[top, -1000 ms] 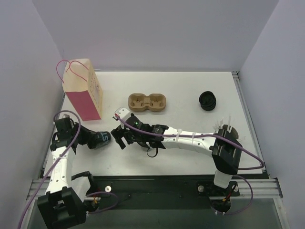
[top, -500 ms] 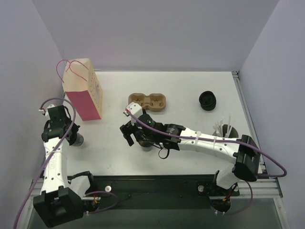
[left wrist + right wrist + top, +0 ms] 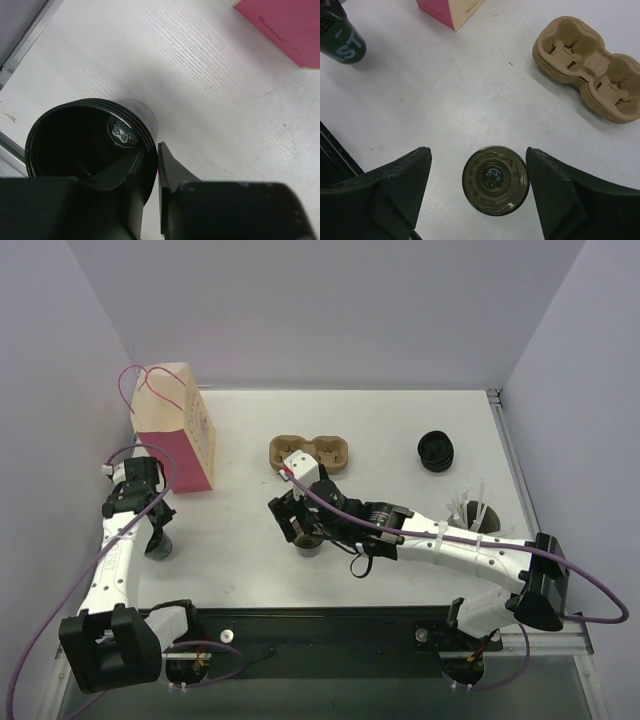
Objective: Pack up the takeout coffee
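Right arm stretched toward frame centre, right gripper (image 3: pixel 300 523) spread wide astride lidless cup (image 3: pixel 495 180). Left gripper (image 3: pixel 152 156) set astride printed cup (image 3: pixel 85 135) rim at lower left, grip unclear. Printed cup stood upright, previously tipped.

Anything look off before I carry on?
No spill or damage. Both lack lids: centre cup under the open right fingers, left cup pinched by its rim in the left fingers. Lid stack sits far right.

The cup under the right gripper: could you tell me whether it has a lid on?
No lid: the cup stands upright, its inner bottom showing.
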`<state>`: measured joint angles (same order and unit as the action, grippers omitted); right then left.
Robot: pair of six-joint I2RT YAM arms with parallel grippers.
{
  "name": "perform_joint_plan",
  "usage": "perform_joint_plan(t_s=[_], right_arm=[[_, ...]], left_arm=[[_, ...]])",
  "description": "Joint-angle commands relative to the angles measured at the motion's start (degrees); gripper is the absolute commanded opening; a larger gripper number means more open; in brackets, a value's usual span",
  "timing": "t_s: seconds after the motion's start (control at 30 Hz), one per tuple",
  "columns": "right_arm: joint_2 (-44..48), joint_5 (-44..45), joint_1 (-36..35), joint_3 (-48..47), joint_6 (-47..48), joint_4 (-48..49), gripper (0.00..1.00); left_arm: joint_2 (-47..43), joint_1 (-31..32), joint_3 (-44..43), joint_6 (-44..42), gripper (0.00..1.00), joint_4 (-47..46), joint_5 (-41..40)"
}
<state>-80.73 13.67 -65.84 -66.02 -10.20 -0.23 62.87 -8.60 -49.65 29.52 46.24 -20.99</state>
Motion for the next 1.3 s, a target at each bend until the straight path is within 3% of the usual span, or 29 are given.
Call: perform_joint_plan(t_s=[0.0, 0.3, 0.73, 0.9, 1.03, 1.17, 1.27], right_arm=[[3.5, 2.7, 0.5, 0.3, 0.1, 0.5, 0.78], [8.6, 5.9, 1.2, 0.5, 0.4, -2.7, 0.78], [18.2, 8.6, 4.4, 3.5, -2.2, -4.1, 0.78], [19.2, 8.5, 4.5, 3.9, -2.5, -4.7, 0.78], [19.6, 8.4, 4.5, 4.5, -3.3, -5.0, 0.78], [19.7, 8.7, 4.6, 5.5, -3.7, -5.1, 0.78], [19.7, 8.8, 4.9, 5.8, -3.7, -5.1, 0.78]], left_arm=[[0.8, 0.2, -1.0, -0.6, 0.25, -0.2, -1.0], [-0.7, 0.2, -4.8, -2.7, 0.47, 1.7, -0.3], [-0.1, 0.1, -0.8, -2.4, 0.46, -3.5, 5.5], [-3.0, -0.7, 2.1, -3.0, 0.52, -6.2, 9.5], [-6.8, -5.7, 5.2, -5.6, 0.61, -9.1, 13.1], [-8.4, -12.4, 5.5, -6.9, 0.63, -10.7, 20.3], [-8.5, -13.7, 6.4, -5.2, 0.63, -11.3, 19.3]])
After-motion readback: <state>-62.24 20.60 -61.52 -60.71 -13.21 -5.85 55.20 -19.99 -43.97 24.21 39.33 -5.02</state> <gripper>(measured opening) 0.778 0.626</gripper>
